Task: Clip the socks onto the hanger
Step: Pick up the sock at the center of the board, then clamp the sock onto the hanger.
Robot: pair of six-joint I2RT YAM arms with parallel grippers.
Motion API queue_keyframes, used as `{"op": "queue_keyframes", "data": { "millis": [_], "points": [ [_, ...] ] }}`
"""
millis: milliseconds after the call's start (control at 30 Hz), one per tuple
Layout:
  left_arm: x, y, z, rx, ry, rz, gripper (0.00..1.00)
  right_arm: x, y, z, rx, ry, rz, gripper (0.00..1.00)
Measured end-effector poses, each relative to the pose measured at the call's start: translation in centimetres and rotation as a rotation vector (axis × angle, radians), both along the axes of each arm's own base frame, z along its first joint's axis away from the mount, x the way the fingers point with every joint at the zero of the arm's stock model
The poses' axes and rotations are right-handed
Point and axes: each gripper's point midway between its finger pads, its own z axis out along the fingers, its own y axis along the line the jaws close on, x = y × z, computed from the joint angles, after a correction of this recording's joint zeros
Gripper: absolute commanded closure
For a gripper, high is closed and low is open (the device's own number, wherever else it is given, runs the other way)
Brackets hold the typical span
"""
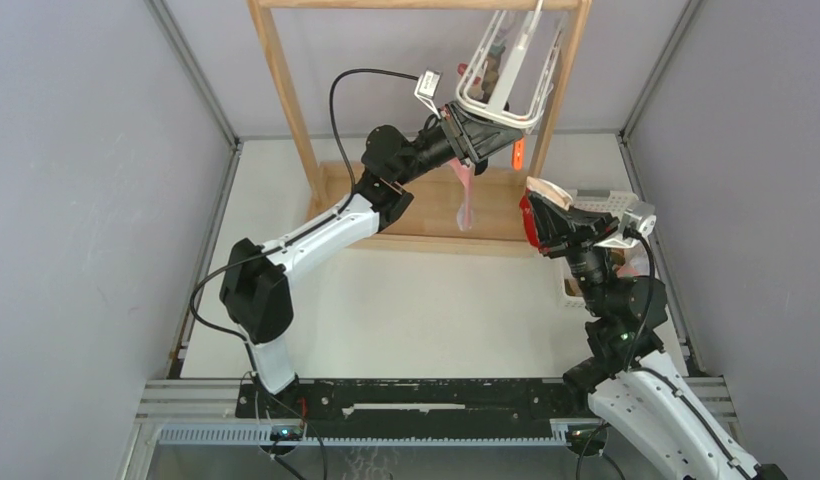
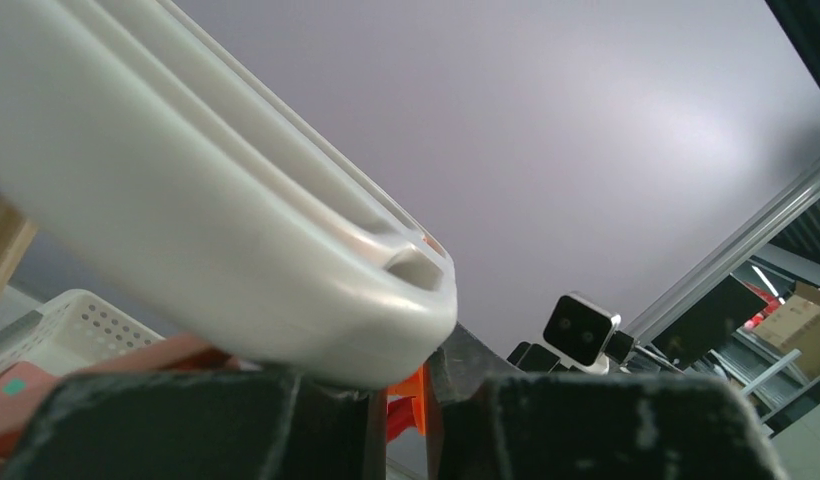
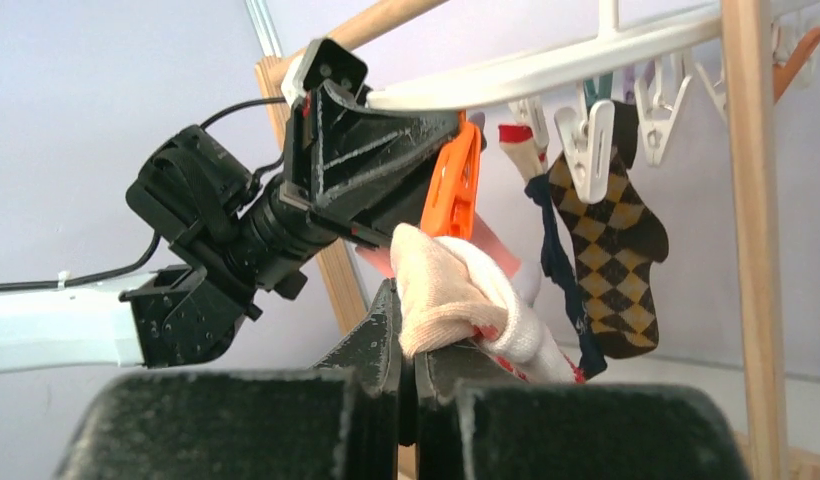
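Left tool [image 3: 454, 125] is clenched on an orange clip [image 3: 461, 185] right under the corner of the white hanger [image 3: 546, 65], which hangs up on the wooden rack [image 3: 751, 200]. Right tool [image 3: 406, 335] is pinched tight on a cream-and-red sock [image 3: 446, 290], held just below that clip. An argyle sock [image 3: 606, 250] is clipped further along.

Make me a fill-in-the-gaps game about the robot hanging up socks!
The right gripper is shut on a ___ with a cream cuff. The clip under the hanger, pinched by the left gripper, is ___. The diamond-patterned sock hangs from a ___ clip. The tall rack is made of ___.
Missing words: sock, orange, teal, wood.
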Motion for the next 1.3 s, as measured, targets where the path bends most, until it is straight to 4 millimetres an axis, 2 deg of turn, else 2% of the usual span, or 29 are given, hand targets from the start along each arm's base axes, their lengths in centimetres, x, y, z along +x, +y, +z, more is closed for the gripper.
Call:
{"op": "queue_keyframes", "data": {
  "millis": [167,500,800,1300],
  "points": [
    [0.1,0.0,0.0,-0.009,0.021,-0.004,1.00,0.5,-0.2,1.2,-0.001,-0.033,-0.021,1.00],
    [0.1,0.1,0.2,-0.021,0.039,-0.014,1.00,2.3,-0.2,1.5,-0.033,-0.027,-0.057,1.00],
    [0.1,0.1,0.3,-0.029,0.057,-0.023,1.00,3.2,-0.5,0.9,-0.044,-0.008,-0.081,1.00],
    [0.1,0.1,0.3,-0.034,0.056,-0.026,1.00,4.7,0.6,-0.6,-0.068,0.033,-0.050,1.00]
  ]
}}
